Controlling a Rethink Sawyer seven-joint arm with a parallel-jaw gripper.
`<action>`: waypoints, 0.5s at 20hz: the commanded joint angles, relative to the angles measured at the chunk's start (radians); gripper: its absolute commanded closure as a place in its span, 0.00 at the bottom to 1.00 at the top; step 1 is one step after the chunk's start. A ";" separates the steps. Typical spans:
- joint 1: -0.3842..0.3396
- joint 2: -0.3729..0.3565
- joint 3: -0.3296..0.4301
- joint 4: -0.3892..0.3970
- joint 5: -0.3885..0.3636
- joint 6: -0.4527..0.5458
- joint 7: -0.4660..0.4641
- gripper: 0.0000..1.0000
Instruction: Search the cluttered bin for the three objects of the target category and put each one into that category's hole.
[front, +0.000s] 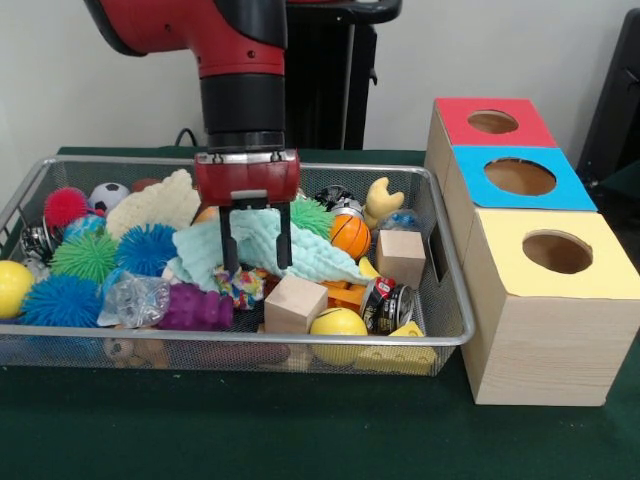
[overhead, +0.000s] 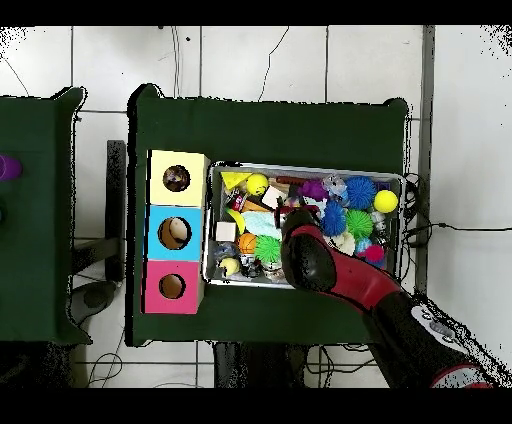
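The wire mesh bin (front: 120, 337) holds a heap of toys; it also shows in the overhead view (overhead: 300, 167). My gripper (front: 256, 243) hangs over the middle of the bin, open and empty. Its black fingers (front: 228, 245) reach down onto a crumpled teal cloth (front: 262, 252). One knotted rope ball (front: 240, 287) of mixed colours lies just below the finger on the left in the front view, partly under the cloth. No other rope ball shows. In the overhead view my arm (overhead: 325, 262) covers the gripper.
Three wooden boxes with holes stand right of the bin in the front view: red (front: 492, 122), blue (front: 520, 177), yellow (front: 557, 252). Spiky balls (front: 147, 248), wooden cubes (front: 295, 303), a yellow ball (front: 338, 322), a mini basketball (front: 350, 235) and a can (front: 388, 305) crowd around the gripper.
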 joint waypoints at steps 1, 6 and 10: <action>0.024 -0.067 0.025 -0.015 0.055 0.086 0.230 0.00; 0.045 -0.080 0.010 -0.007 0.071 0.085 0.235 0.00; 0.039 -0.021 0.012 -0.033 0.050 0.036 0.228 0.00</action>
